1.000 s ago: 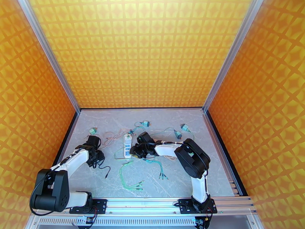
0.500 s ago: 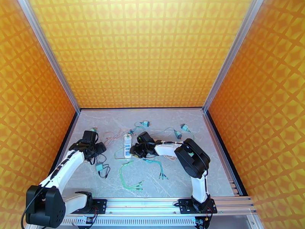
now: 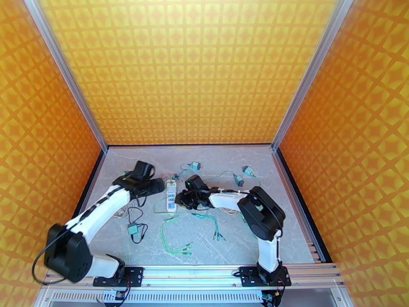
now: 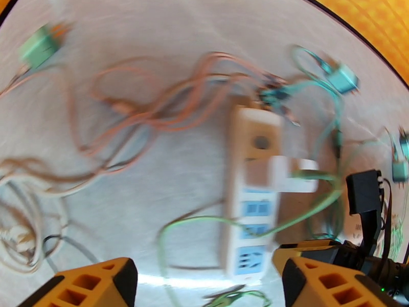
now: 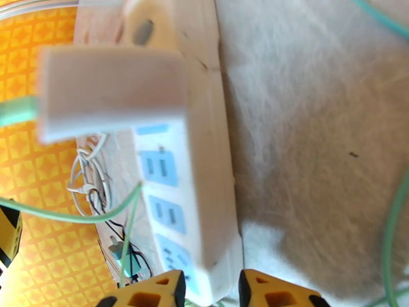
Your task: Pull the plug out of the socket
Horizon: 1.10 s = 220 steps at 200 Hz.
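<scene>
**Edges and clearance:** the power strip (image 3: pixel 170 196) lies lengthwise mid-table, well apart from every edge. There is bare table (image 3: pixel 291 221) right of the right arm and along the near rail (image 3: pixel 204 275). The left arm takes up part of the margin by the left wall. Loose items crowd the centre:
- pink cables (image 3: pixel 153 186) run up to the strip's far-left side
- green leads (image 3: pixel 176 241) fan out nearer the front
- small teal plugs (image 3: pixel 195 165) are scattered toward the back

**Surface and room:** a pale marbled table, boxed on three sides by orange patterned walls (image 3: pixel 204 72), with aluminium posts at the back corners.

**Task item:** the white plug (image 4: pixel 278 175) is seated in the power strip, just past its round button. A green lead runs off it to the side.

**Left hand** (image 4: pixel 204 277): released, fingers wide apart with nothing between them. It hovers by the strip's left side, over the pink cables.

**Right hand** (image 5: pixel 209 290): partly open beside the near end of the power strip, on its right side.

**Change from a second ago:** the left arm has swung in from the left margin of the table to the strip. A green adapter (image 3: pixel 134 229) on a black lead now lies loose on the table near where that hand was. The right arm is much as before, still at the strip.
</scene>
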### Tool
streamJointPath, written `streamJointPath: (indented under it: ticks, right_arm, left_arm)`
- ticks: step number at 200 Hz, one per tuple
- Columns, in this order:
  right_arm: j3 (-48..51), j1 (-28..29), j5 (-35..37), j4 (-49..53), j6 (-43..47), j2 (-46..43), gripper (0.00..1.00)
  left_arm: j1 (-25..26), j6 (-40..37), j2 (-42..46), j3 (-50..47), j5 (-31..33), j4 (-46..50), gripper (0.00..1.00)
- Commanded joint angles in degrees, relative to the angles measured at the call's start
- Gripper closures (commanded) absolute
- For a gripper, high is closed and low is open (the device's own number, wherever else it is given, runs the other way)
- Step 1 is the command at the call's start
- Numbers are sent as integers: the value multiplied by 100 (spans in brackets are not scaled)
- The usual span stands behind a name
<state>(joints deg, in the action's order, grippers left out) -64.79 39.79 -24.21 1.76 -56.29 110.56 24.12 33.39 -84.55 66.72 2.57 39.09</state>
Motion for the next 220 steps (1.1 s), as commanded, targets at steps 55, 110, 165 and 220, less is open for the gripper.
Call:
streamJointPath:
  ticks: [55, 110, 165, 220]
  right_arm:
    - [498, -129, 240, -335, -50, -472, 66]
    - [654, -165, 238, -386, -66, -573, 66]
    - [705, -198, 185, -447, -68, -572, 66]
    - [697, -270, -37, -850, -237, -371, 66]
  left_arm:
    - [445, -248, -1350, 1030, 108, 50, 19]
    - [461, -279, -2230, 1594, 187, 255, 20]
    - [485, -308, -2716, 1877, 209, 361, 28]
    - [486, -324, -2900, 1941, 229, 385, 41]
